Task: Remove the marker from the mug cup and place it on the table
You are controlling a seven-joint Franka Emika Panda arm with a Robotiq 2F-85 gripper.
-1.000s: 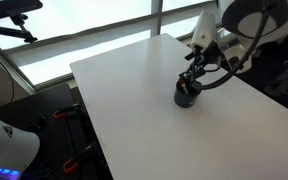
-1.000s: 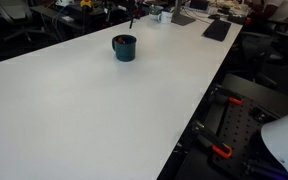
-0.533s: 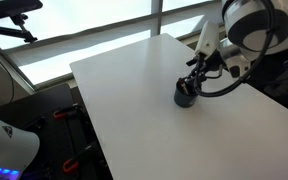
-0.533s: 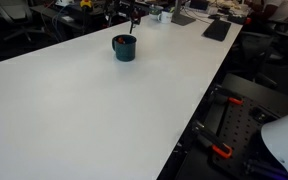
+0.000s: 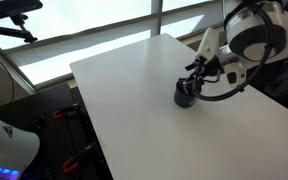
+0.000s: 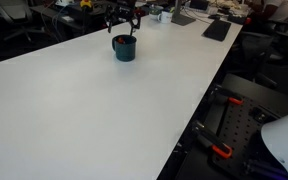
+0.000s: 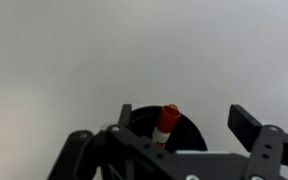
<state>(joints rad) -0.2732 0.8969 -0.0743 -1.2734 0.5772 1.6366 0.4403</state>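
Note:
The dark mug cup (image 5: 186, 95) stands on the white table (image 5: 134, 100); it also shows in the other exterior view (image 6: 124, 48). In the wrist view the marker (image 7: 167, 122), red with a paler lower band, stands upright in the mug cup (image 7: 192, 132). My gripper (image 7: 184, 120) is open just above the mug, one finger on each side of the marker, not touching it. In both exterior views the gripper (image 5: 196, 74) (image 6: 125, 22) hangs right over the mug.
A dark flat device (image 6: 216, 30) and clutter lie at the table's far end. The table's edge (image 6: 199, 110) drops off to robot hardware with red parts (image 6: 222, 152). Windows run behind the table (image 5: 94, 30).
The gripper has come down and a little sideways towards the mug, and now straddles the marker's top. The mug and marker have not moved.

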